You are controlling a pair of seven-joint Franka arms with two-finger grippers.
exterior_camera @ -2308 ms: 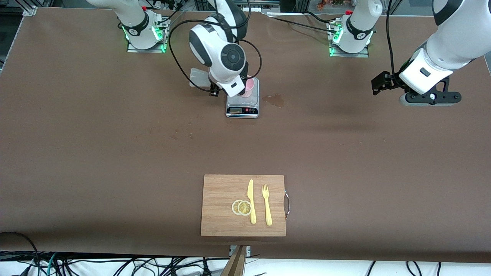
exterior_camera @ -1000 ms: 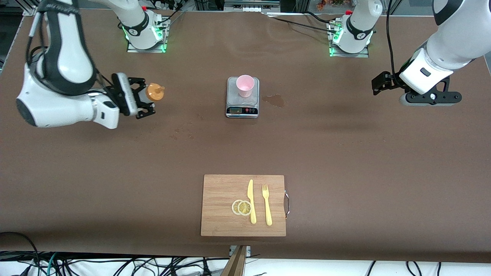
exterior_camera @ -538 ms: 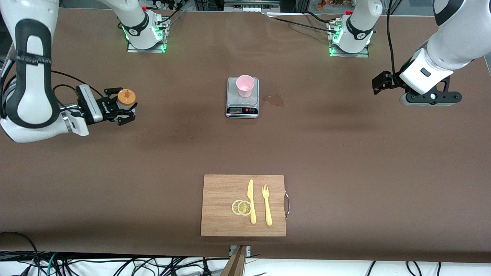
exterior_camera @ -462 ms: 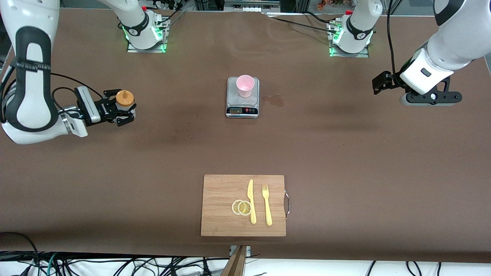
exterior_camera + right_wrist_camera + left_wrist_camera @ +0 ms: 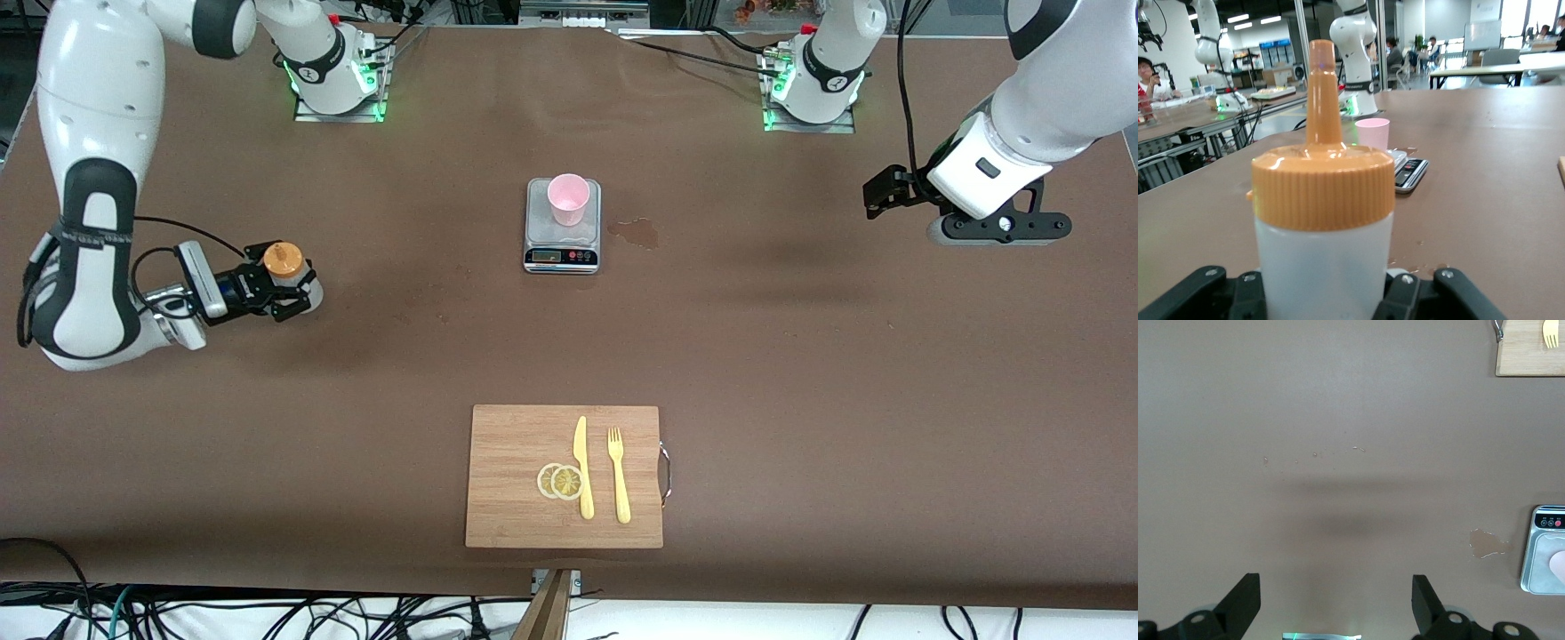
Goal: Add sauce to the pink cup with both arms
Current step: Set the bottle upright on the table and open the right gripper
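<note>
Clearly ribbed, the sauce bottle's (image 5: pixel 284 267) orange cap sits mid-left, clamped in the right gripper (image 5: pixel 267 289); the left gripper (image 5: pixel 889 197), upper right, waits splayed wide.

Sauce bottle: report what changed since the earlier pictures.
The right gripper, shut on the sauce bottle, carried it from over the pink cup toward the right arm's end of the table, turning it upright. Cup, scale and waiting left gripper stayed put.

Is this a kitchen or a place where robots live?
Most likely a robot lab. A brown table has arms bolted to it, the pink cup stands on a scale, and the right wrist view shows more robot arms and desks.
</note>
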